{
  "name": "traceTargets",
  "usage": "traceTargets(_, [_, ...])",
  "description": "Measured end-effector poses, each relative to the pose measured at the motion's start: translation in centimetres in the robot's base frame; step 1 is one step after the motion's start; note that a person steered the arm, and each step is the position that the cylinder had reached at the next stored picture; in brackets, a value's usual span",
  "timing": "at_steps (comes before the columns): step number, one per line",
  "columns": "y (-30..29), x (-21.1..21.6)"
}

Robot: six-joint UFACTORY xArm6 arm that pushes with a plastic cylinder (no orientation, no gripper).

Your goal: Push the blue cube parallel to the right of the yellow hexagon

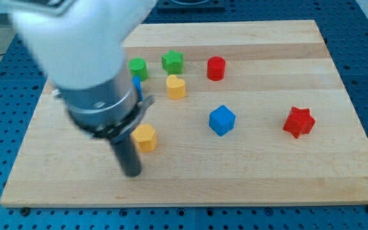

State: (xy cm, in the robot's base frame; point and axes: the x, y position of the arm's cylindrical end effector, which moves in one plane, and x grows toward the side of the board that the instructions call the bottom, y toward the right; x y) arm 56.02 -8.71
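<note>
The blue cube (222,120) sits near the middle of the wooden board (337,153). The yellow hexagon (145,137) lies to its left and slightly lower. My tip (132,172) rests on the board just below and left of the yellow hexagon, far left of the blue cube. The arm's body covers the board's upper left part.
A yellow block (176,86), a green star (172,62), a green cylinder (137,68) and a red cylinder (216,68) stand toward the view's top. A red star (298,122) is at the right. A blue block (137,85) peeks from behind the arm.
</note>
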Motion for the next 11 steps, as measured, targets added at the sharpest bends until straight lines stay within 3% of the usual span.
traceTargets(1, [0.8,-5.9])
traceTargets(2, [2.0,-4.7])
traceTargets(3, [-1.7,-3.6])
traceTargets(5, [14.0,-2.5])
traceTargets(7, [11.2,-6.2])
traceTargets(9, [15.1,-2.6])
traceTargets(10, [18.8,-5.0])
traceTargets(11, [16.2,-7.4])
